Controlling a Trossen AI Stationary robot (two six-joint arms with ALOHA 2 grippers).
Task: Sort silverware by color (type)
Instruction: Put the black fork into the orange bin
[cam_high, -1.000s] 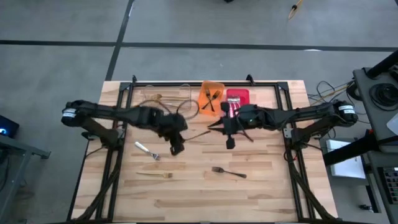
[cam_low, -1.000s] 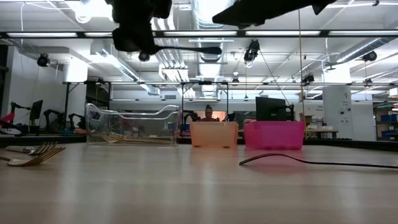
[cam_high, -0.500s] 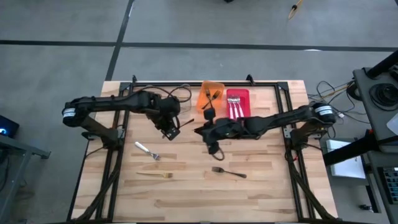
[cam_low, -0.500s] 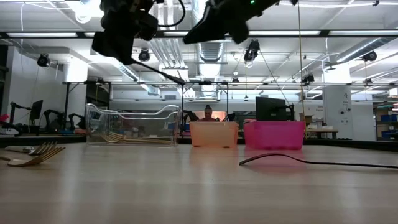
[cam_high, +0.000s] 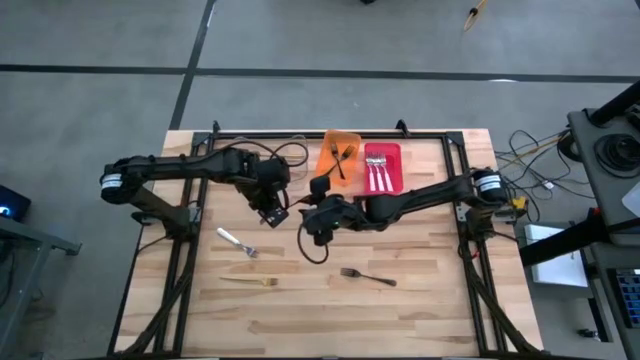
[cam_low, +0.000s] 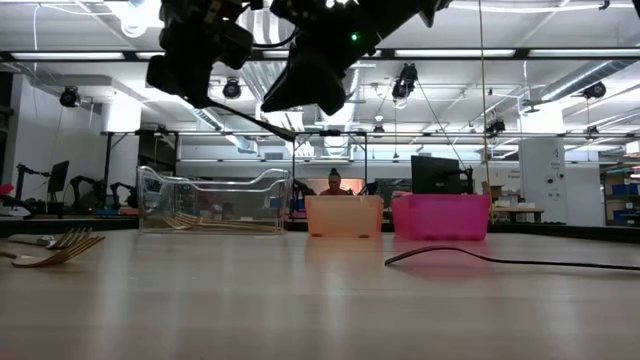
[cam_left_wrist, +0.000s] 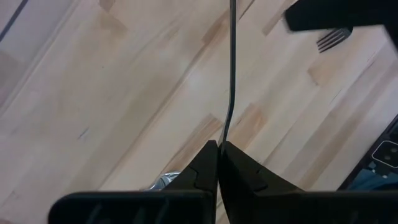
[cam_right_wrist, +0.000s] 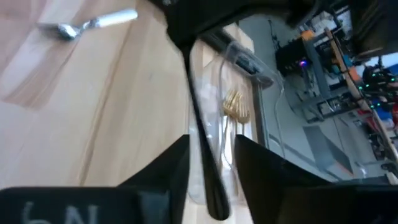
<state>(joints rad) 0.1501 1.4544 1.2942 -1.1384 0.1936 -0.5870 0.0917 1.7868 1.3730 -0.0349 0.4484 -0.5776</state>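
Note:
My left gripper (cam_high: 273, 208) hangs over the middle of the table, shut on a slim black utensil (cam_low: 255, 118) that slants down out of it. My right gripper (cam_right_wrist: 211, 163) has come up beside it. It is open, one finger on each side of the utensil's rounded free end (cam_right_wrist: 215, 198), with a gap on both sides. On the table lie a silver utensil with a pale handle (cam_high: 235, 242), a gold fork (cam_high: 256, 281) and a dark fork (cam_high: 368, 276). My left gripper pinches one end of the black utensil (cam_left_wrist: 225, 127) between its two shut fingers; which end it is I cannot tell. The fingers point steeply down and the utensil runs on past their ends. It is lifted clear of the table, slanting down toward my right gripper.
Three bins stand along the far edge: a clear bin (cam_high: 272, 155) with gold forks, an orange bin (cam_high: 340, 155) with black forks and a red bin (cam_high: 383, 168) with silver forks. The near half of the table (cam_high: 420, 310) holds only the loose forks.
My left gripper has gone a little toward the far edge with the black utensil, which has tipped from level to slanting down. My right gripper has swung from near the red bin toward the table's left and lower, up to the utensil's free end.

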